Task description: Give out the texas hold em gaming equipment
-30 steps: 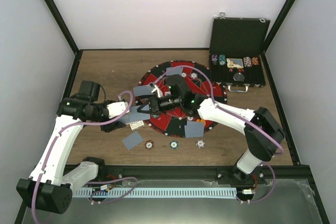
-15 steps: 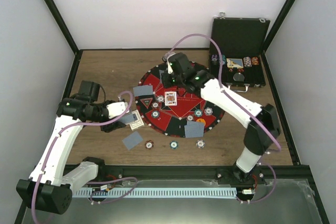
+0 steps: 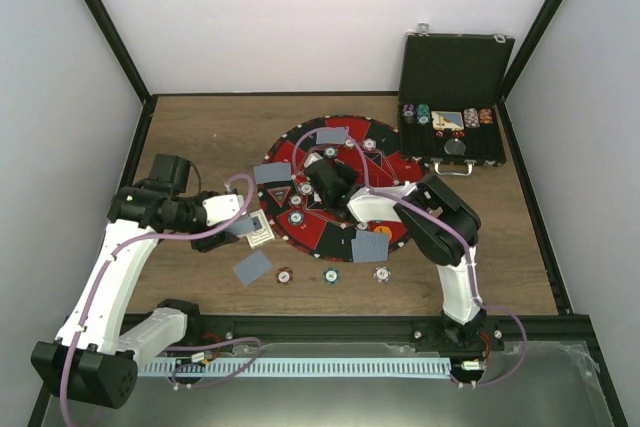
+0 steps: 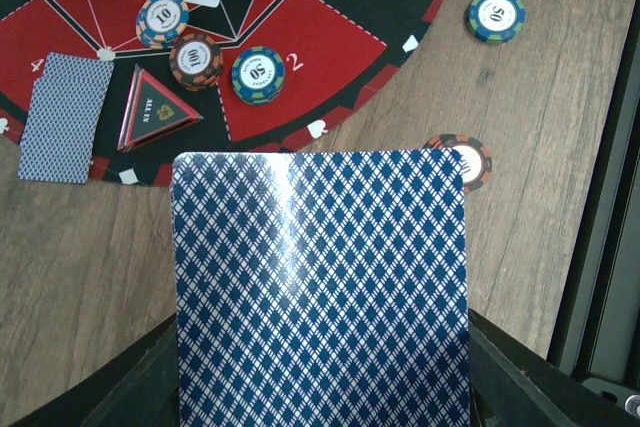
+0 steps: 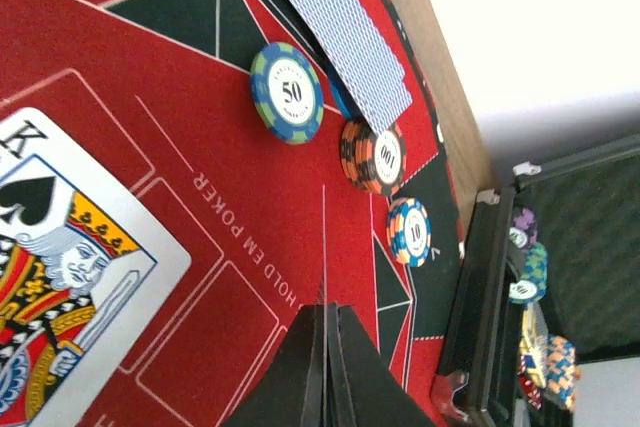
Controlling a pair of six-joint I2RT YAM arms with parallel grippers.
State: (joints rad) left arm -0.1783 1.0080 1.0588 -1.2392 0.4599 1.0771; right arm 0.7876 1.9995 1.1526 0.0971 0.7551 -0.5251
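plainly, left gripper [image 3: 245,230] clamps a deck of cards — right gripper [image 5: 325,347] closed on a card, over "hold em poker" mat [image 5: 150,57].

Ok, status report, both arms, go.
Left fingers gripping a blue-backed deck, beside the mat. Right fingers shut on a card, above the king of spades on the mat. Nothing blocking either.

table [image 3: 200,127]: brown wood grain | back wall [image 3: 300,17]: plain white, behind table's far edge | side wall [image 3: 50,97]: pale grey, left of table | frame posts [image 3: 103,22]: black, rising from table's far corners | light: even, soft
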